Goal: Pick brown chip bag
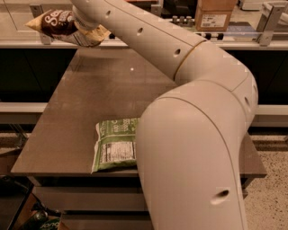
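Gripper [82,28] is up at the top left, above and just past the far left corner of the worktop [103,85], and mostly hidden behind the wrist end of the arm [189,90]. It's clamped on the brown chip bag [51,22]. The bag hangs in the air at the wrist, clear of the worktop, gripped at its pale yellow-tan end. The dark brown panel with white lettering sticks out to the left, with the bag's left tip past the worktop's left edge. How wide the jaws stand around the bag can't be read, since wrist and bag cover them. The arm runs from that corner diagonally down across the far and right part of the worktop. Its big lower link fills the near right and leaves the near right corner in view. A flat green bag [114,144] with a white label lies on the worktop by the near edge, about midway along it. Its right side is tucked behind the arm, and it's well apart from the brown bag. Behind the far edge is a counter with a cardboard box [215,13] toward the right.
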`<state>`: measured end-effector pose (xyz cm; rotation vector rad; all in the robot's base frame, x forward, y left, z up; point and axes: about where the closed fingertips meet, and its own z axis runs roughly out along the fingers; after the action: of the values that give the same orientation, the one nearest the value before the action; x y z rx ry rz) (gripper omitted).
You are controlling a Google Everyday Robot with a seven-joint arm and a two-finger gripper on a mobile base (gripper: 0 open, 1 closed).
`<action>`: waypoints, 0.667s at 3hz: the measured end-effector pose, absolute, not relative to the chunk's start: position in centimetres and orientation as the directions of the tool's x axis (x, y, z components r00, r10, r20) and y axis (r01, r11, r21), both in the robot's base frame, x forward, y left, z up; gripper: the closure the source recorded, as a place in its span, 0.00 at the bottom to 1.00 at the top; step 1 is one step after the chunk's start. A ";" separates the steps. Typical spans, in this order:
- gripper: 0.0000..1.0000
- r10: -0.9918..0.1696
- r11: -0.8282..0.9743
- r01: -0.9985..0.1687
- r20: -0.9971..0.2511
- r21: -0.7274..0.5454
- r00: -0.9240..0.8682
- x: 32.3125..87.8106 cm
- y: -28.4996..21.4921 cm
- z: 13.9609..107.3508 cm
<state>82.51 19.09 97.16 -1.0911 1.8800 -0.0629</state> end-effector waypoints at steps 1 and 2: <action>1.00 -0.693 0.614 -0.636 -0.704 -0.467 -0.153 82.5 18.5 99.1; 1.00 -0.653 0.657 -0.586 -0.747 -0.475 -0.126 81.8 16.0 102.8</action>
<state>81.78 15.98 102.79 -0.9918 1.8003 -0.0777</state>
